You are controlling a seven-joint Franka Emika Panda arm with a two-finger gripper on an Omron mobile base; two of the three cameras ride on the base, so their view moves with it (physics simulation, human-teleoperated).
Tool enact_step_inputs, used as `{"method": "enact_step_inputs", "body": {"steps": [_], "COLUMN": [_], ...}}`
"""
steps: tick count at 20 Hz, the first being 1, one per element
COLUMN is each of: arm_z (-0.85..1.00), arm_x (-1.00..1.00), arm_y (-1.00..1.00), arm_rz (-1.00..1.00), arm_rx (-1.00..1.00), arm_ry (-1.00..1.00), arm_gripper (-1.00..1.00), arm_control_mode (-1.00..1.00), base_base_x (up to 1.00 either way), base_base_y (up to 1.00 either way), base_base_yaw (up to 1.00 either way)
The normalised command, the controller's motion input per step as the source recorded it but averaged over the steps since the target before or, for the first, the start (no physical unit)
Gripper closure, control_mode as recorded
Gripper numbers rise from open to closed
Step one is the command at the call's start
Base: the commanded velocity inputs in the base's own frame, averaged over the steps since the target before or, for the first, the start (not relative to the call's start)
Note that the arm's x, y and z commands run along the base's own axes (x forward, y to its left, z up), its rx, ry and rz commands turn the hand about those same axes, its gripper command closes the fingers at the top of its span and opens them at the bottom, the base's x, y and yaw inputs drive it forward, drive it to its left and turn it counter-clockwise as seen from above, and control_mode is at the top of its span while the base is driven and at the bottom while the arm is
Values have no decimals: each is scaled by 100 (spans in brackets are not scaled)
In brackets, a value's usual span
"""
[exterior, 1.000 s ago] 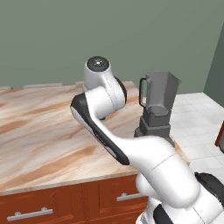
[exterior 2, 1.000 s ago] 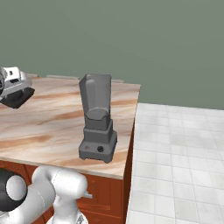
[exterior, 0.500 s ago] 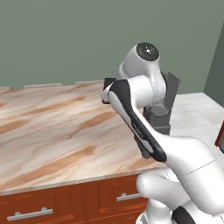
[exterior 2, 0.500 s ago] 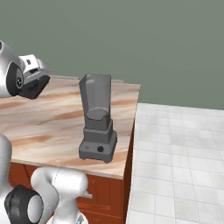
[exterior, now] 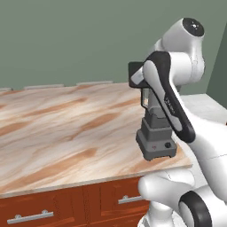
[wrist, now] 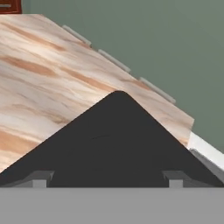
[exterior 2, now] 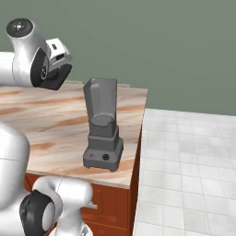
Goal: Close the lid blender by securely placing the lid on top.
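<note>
The flat black square lid (wrist: 116, 144) with rounded corners is sitting clamped between the fingertips (wrist: 40, 179) of the tool (wrist: 107, 181), one corner pointing away over the glossy tan marbled worktop (wrist: 39, 78). The left base view is showing that lid's flat face, up high and just beside the tapered translucent grey jar of the dark grey blocky blender (exterior: 155, 133). The right base view is showing the blender (exterior 2: 103, 126) whole, its jar rim uncovered, near the worktop (exterior 2: 46, 120) edge.
</note>
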Motion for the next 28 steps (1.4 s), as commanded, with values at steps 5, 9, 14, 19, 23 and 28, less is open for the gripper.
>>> {"method": "enact_step_inputs", "body": {"steps": [5,9,14,19,23,28], "arm_z": [1,2,13,11,-1,-14], "arm_x": [1,0,20,46,28,32], "arm_y": [-64,-60,-45,-31,-37,-8], "arm_rz": [11,10,3,0,0,0], "arm_rx": [0,0,0,0,2,0], "arm_ry": [0,0,10,18,10,1], "arm_gripper": [100,100,100,100,100,100], "arm_control_mode": [-100,-100,-100,-100,-100,-100], "base_base_x": [0,0,0,0,0,0], "base_base_y": [0,0,0,0,0,0], "base_base_yaw": [0,0,0,0,0,0]}}
